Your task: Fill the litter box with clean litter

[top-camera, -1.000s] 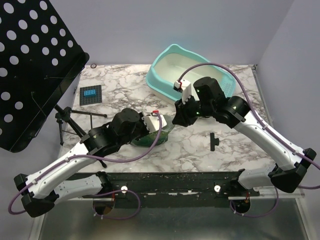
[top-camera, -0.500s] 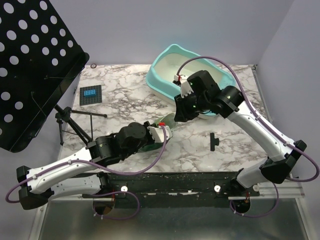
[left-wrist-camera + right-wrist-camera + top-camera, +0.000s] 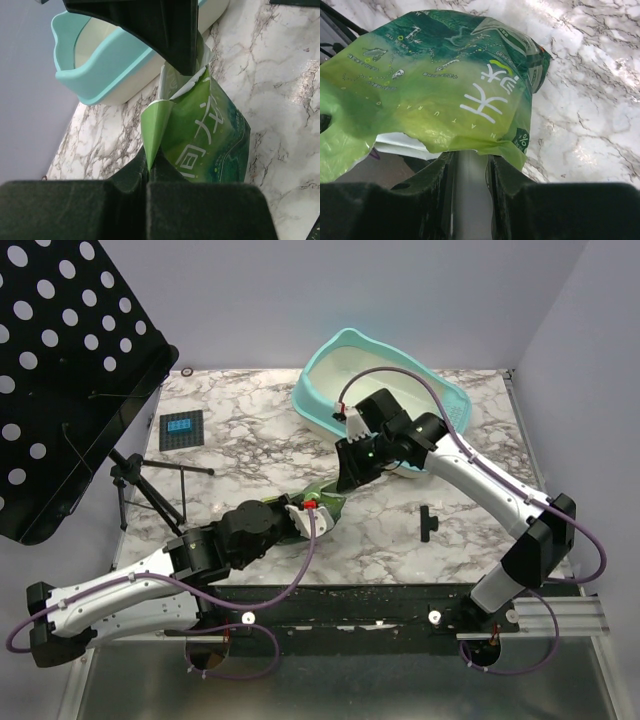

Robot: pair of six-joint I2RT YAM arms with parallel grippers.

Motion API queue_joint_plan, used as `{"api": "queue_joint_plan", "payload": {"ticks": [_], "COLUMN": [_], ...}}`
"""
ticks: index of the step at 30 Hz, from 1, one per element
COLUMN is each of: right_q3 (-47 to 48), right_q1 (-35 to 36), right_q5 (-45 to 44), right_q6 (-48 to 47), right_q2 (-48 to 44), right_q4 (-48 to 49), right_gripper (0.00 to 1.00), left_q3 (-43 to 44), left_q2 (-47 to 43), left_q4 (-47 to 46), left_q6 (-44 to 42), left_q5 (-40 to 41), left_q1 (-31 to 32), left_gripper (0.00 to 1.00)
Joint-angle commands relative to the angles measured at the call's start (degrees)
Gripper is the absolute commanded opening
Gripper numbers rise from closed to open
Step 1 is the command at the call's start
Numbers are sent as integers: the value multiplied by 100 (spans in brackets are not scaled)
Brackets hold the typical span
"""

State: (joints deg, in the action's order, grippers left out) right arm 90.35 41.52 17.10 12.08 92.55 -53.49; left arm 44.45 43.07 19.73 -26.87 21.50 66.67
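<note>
The turquoise litter box (image 3: 308,400) stands at the back of the table, its cream inside bare; it also shows in the left wrist view (image 3: 95,82). No clean litter is in view. A crinkly green bag (image 3: 324,496) hangs between my two grippers, in front of the box. My left gripper (image 3: 316,510) is shut on a folded corner of the bag (image 3: 210,135), with the jaws (image 3: 148,165) pressed together. My right gripper (image 3: 345,477) holds the bag's top edge (image 3: 445,85) from the box side, its jaws (image 3: 470,155) standing narrowly apart. Its dark fingers (image 3: 170,30) show above the bag.
A black perforated panel (image 3: 70,370) on a tripod (image 3: 150,485) fills the left side. A small black square with a blue display (image 3: 182,429) lies at the back left. A small black T-shaped piece (image 3: 429,522) lies to the right of the bag.
My left gripper has barely moved and my right gripper has come down. The bag still hangs between both.
</note>
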Motion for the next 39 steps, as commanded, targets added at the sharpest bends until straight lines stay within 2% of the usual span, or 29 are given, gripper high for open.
{"api": "queue_joint_plan", "payload": {"ticks": [1,7,10,12,15,20,25,29,34,37,39], "right_q3": [-850,-2098,-2696,-3030,-3478,-4085,-4683,-5017,-5360,-5300,-5229], "right_q1": [-319,-557,-557,-548,-548,-548,-548,-548,-548,-548,-548], "right_q5": [423,1636,2550,2868,3079,3290,3247,3211,3238,3247,3290], "right_q6": [101,575,1093,1471,1911,2746,3660,4205,4760,4769,4752], "right_q2": [184,9,17,17,-114,-395,-440,-405,-378,-483,-562], "right_q4": [434,1630,2578,3237,4029,5286,6762,7641,8775,8839,8751], "right_gripper": [0,0,0,0,0,0,0,0,0,0,0], "left_q3": [-269,-638,-701,-587,-315,99,345,434,197,-286,-497], "left_q2": [-10,-9,-36,-18,-70,148,895,914,423,-60,-219], "left_q4": [-346,-723,-1101,-1137,-1287,-1515,-1717,-1744,-1340,-1357,-1209], "left_q6": [-143,-862,-1337,-1635,-1734,-1935,-2059,-1708,-1225,-996,-759], "left_q5": [82,495,1074,1050,289,-2374,-3545,-4029,-4574,-4874,-4770], "left_q1": [91,144,118,-48,-653,-2455,-3353,-3486,-3433,-3319,-3275], "left_gripper": [0,0,0,0,0,0,0,0,0,0,0]}}
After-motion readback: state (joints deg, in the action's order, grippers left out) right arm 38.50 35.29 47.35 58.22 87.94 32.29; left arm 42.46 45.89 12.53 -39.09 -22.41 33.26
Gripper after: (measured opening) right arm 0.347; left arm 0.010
